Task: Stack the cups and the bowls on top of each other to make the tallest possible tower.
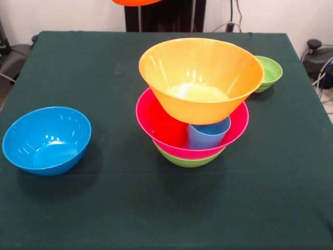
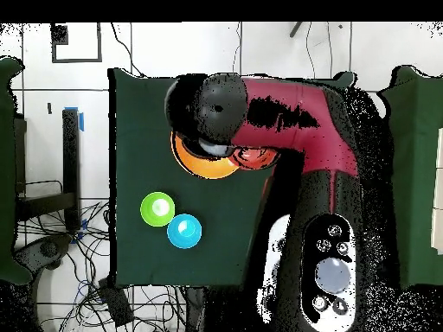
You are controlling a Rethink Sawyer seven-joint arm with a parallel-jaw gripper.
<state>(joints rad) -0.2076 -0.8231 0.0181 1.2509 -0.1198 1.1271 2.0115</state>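
The tower stands mid-table: a medium green bowl (image 1: 187, 159) at the bottom, the large pink bowl (image 1: 156, 130) in it, and the red cup (image 1: 165, 125) and light blue cup (image 1: 208, 135) inside the pink bowl. The large yellow-orange bowl (image 1: 200, 78) rests on top, tilted. It also shows in the overhead view (image 2: 201, 164). A small orange bowl (image 1: 136, 1) hangs in the air at the top edge, above and behind the tower, held from above. The gripper itself is cut off there and is hidden under the red arm (image 2: 294, 121) in the overhead view. The yellow cup is hidden.
A medium blue bowl (image 1: 47, 139) sits upright at the table's left. A small green bowl (image 1: 269, 73) (image 2: 157, 209) sits at the back right, with a small blue bowl (image 2: 184, 231) next to it in the overhead view. Cables lie beyond the table edges.
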